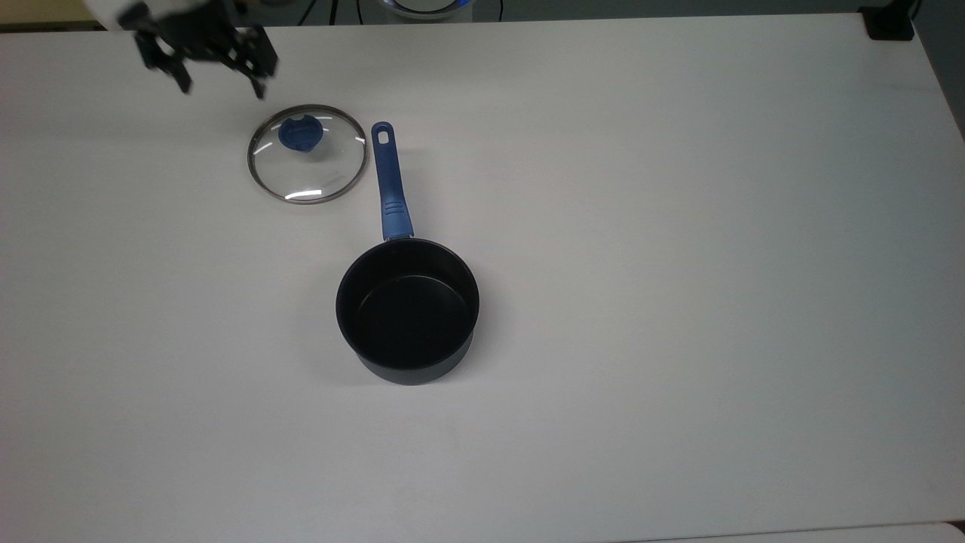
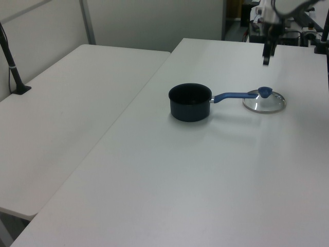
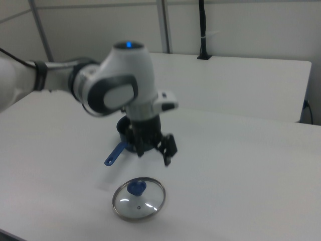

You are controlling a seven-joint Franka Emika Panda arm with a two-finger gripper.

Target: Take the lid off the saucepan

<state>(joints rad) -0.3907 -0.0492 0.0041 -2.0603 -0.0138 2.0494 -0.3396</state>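
The saucepan (image 1: 407, 313) stands uncovered mid-table, black inside, its blue handle (image 1: 390, 181) pointing toward the top view's upper edge. The glass lid (image 1: 317, 170) with its blue knob (image 1: 301, 135) lies flat on the table just left of the handle's end in the top view. My gripper (image 1: 221, 87) hangs open and empty above the table, up and to the left of the lid. In the left view the lid (image 2: 267, 104) lies past the handle's tip, with the gripper (image 2: 266, 60) raised above it. In the right view the gripper (image 3: 153, 156) hangs beyond the lid (image 3: 143, 205) and hides most of the saucepan (image 3: 122, 131).
A black clamp (image 1: 889, 24) sits at the table's corner at the top view's upper right. A second white table (image 2: 72, 98) adjoins at the left view's left, with a black post (image 2: 14, 72) on it. The arm's base (image 1: 422, 6) is at the top edge.
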